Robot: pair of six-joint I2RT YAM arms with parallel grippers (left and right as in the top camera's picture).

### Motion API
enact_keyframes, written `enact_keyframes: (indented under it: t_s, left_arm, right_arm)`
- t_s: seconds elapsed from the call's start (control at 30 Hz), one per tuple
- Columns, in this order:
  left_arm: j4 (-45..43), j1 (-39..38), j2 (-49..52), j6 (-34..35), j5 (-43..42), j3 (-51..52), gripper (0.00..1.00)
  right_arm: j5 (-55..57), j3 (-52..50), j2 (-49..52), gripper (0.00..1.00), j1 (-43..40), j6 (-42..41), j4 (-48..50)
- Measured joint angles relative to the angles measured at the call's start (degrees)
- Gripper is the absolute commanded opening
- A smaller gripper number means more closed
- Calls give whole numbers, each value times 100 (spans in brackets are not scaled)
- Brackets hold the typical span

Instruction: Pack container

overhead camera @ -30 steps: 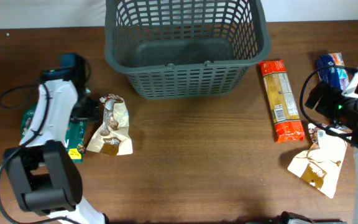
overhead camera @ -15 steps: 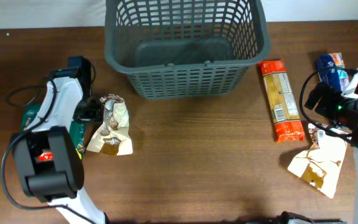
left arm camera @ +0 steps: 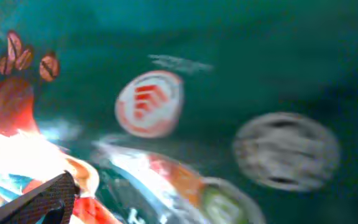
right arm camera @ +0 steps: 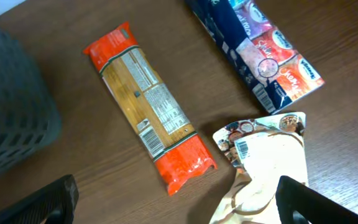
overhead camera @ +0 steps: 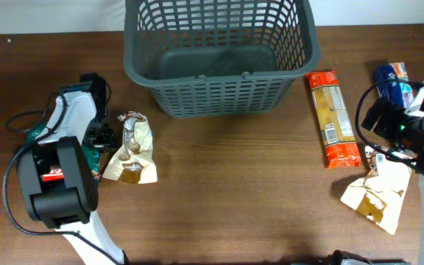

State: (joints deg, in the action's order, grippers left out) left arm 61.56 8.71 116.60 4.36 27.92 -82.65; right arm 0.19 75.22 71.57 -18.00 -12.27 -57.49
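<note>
The container [overhead camera: 219,55] is a large dark grey lattice basket at the back centre, with nothing in it; its corner shows in the right wrist view [right arm camera: 11,106]. My left gripper [overhead camera: 99,140] is low over a green snack packet [overhead camera: 88,156], which fills the blurred left wrist view [left arm camera: 185,81]. Only one finger [left arm camera: 39,202] shows there, set wide, with nothing held. A cream and brown packet [overhead camera: 131,151] lies just to its right. My right gripper [right arm camera: 176,205] is open and empty above the table, near an orange pasta packet [right arm camera: 148,112].
On the right lie the orange pasta packet [overhead camera: 333,118], a blue packet [overhead camera: 391,79] and a cream packet [overhead camera: 377,193]; the right wrist view shows the blue packet [right arm camera: 260,50] and the cream packet [right arm camera: 269,168]. Cables trail by both arms.
My left arm has swung and dropped closer onto the green packet. The right arm and all the other packets have stayed put.
</note>
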Motion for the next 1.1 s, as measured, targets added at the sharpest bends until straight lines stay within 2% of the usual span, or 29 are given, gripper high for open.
enact_keyframes:
  t_s: [0.07, 0.17, 0.27, 0.43, 0.77, 1.1]
  left_arm:
    - [-52, 66, 0, 7, 2, 37, 89]
    - [-188, 142, 0, 50, 15, 120, 68]
    - [-341, 160, -2, 101, 101, 264, 38]
    - [-525, 151, -74, 107, 367, 522, 2]
    - [-481, 157, -109, 105, 474, 549, 2]
    - [597, 199, -76, 57, 44, -579, 2]
  right_arm:
    - [48, 0, 0, 99, -2, -2, -2]
    - [94, 0, 0, 99, -2, 0, -2]
    - [114, 0, 0, 99, -2, 0, -4]
    - [131, 0, 0, 99, -2, 4, -4]
    - [131, 0, 0, 99, -2, 2, -11]
    - [131, 0, 0, 99, -2, 0, -61]
